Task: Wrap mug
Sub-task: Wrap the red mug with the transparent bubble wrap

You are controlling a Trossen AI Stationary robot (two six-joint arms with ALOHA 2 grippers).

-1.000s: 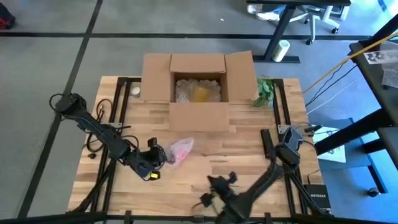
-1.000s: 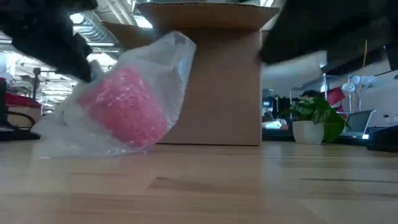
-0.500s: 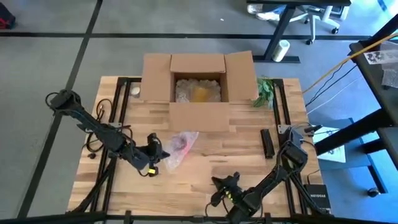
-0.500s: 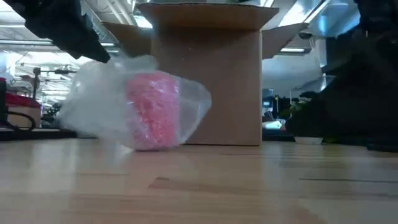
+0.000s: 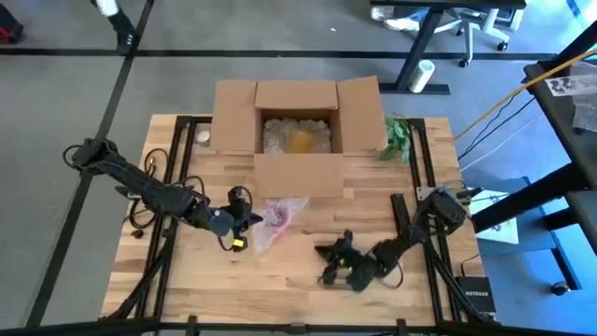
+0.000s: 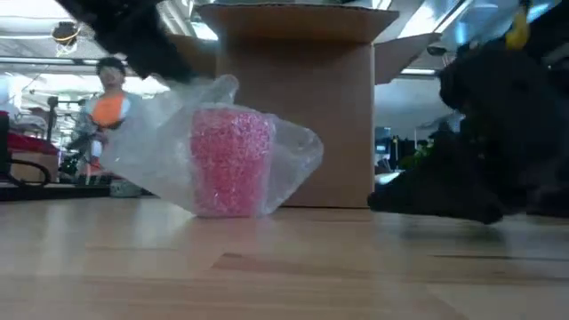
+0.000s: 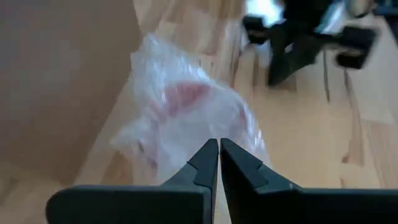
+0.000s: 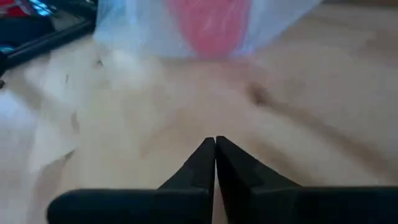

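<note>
A pink mug [image 6: 229, 160] stands upright on its base on the wooden table, inside loose clear bubble wrap [image 6: 293, 160], just in front of the cardboard box [image 6: 302, 107]. From above, the wrapped mug [image 5: 278, 217] lies left of the table's middle. My left gripper [image 5: 250, 220] is at the bundle's left side, shut on the wrap [image 7: 186, 106]. My right gripper [image 5: 328, 259] hovers shut over the table, to the near right of the mug, pointing at it [image 8: 211, 31], with nothing in its fingers. My left gripper [image 7: 219, 147] pinches the bubble wrap's loose edge [image 7: 202, 140] between its two fingertips, coming from the table's left side. One layer or several, I cannot tell. The wrap rises slack from the mug toward the fingers [image 6: 222, 89]; the mug stays on the table.
The open cardboard box [image 5: 297, 131] with crumpled filling stands at the far middle. A small potted plant [image 5: 396, 135] is to its right, and a dark bar [image 5: 399, 215] lies on the table's right part. A person [image 6: 107, 89] is in the room behind.
My left gripper has gone toward the far right, dragging the wrap. The mug has slid toward the box and come from tipped to upright. My right gripper has moved from the near edge toward the table's middle, closer to the mug.
</note>
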